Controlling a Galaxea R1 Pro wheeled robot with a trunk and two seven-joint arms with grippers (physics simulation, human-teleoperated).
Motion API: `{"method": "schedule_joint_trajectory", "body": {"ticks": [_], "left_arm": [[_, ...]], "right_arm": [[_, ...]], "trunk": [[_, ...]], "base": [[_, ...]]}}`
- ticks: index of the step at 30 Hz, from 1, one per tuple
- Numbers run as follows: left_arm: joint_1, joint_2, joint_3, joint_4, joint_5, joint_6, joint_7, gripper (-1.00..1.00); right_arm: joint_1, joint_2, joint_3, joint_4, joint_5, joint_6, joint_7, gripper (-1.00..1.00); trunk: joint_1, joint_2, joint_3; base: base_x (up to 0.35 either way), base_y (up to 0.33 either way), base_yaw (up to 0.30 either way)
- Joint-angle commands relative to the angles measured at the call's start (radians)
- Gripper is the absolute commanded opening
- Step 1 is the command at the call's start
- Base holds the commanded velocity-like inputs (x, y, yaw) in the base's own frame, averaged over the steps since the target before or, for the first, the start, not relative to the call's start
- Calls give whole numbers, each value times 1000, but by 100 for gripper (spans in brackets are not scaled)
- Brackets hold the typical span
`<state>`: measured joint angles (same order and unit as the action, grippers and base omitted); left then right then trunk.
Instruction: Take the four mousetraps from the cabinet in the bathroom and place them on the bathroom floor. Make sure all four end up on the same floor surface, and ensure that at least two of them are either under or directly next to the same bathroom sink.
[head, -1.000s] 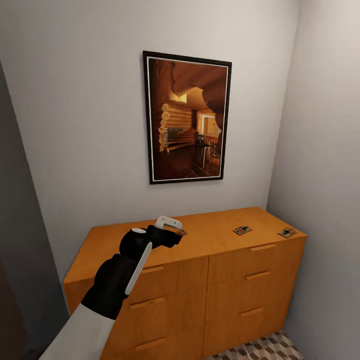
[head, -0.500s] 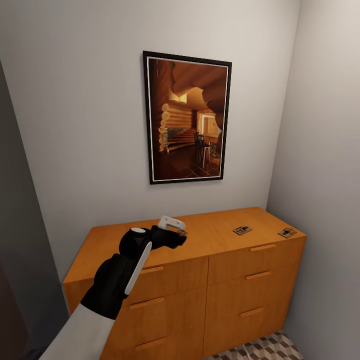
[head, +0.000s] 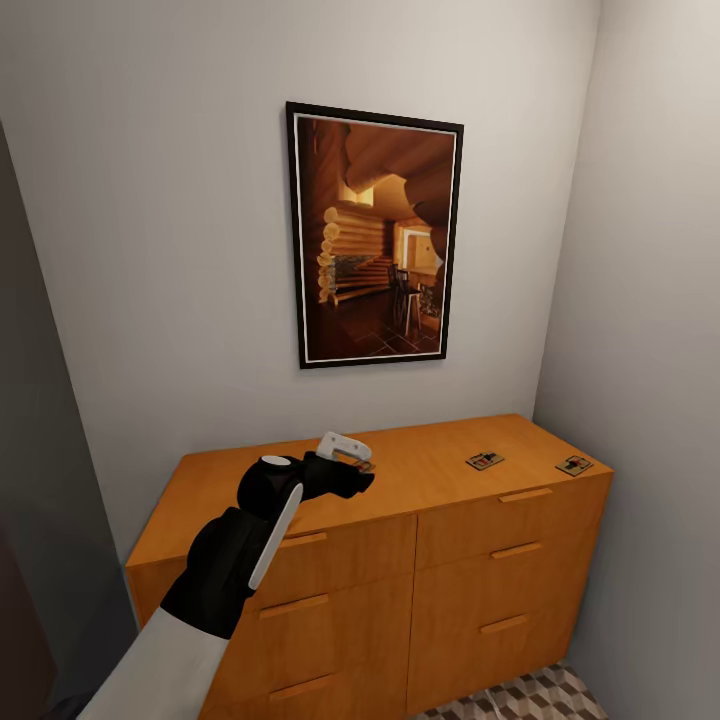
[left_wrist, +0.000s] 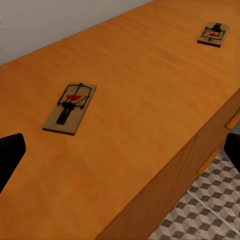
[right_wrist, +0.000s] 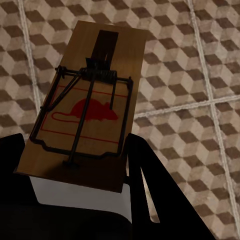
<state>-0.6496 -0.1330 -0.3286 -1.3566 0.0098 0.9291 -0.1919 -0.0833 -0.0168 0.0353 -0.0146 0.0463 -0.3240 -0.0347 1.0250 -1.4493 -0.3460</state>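
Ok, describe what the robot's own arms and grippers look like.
The left arm has a pale grey sleeve, then bulbous glossy black segments with a white strip; its left gripper has a white finger. In the wrist views, both grippers' fingers are plain black. No cables or markings are visible.

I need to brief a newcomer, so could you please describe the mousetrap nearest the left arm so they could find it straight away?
Look for the framed picture on the wall, then the wide orange-brown cabinet below it. On the cabinet's top, the mousetrap lies flat just beyond the left gripper. Two other mousetraps sit well over toward the right end; this one lies alone near the middle.
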Motion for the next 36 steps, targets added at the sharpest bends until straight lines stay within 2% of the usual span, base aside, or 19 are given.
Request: {"method": "schedule_joint_trajectory", "body": {"ticks": [1, 22, 36], "left_arm": [[-1, 1, 0, -1, 1, 5, -1, 100], [-1, 12, -1, -1, 2, 7, -35, 100], [-1, 11, -1, 1, 2, 7, -35, 100]], "right_arm": [[-1, 0, 3, 1, 1, -3, 0, -100], [-1, 0, 3, 1, 1, -2, 0, -100], [-1, 6, 3, 1, 1, -1, 0, -100]], "trunk": [[0, -1, -1], [0, -1, -1], [0, -1, -1]], "base": [[0, 0, 0], [14, 0, 0], [197, 0, 0]]}}
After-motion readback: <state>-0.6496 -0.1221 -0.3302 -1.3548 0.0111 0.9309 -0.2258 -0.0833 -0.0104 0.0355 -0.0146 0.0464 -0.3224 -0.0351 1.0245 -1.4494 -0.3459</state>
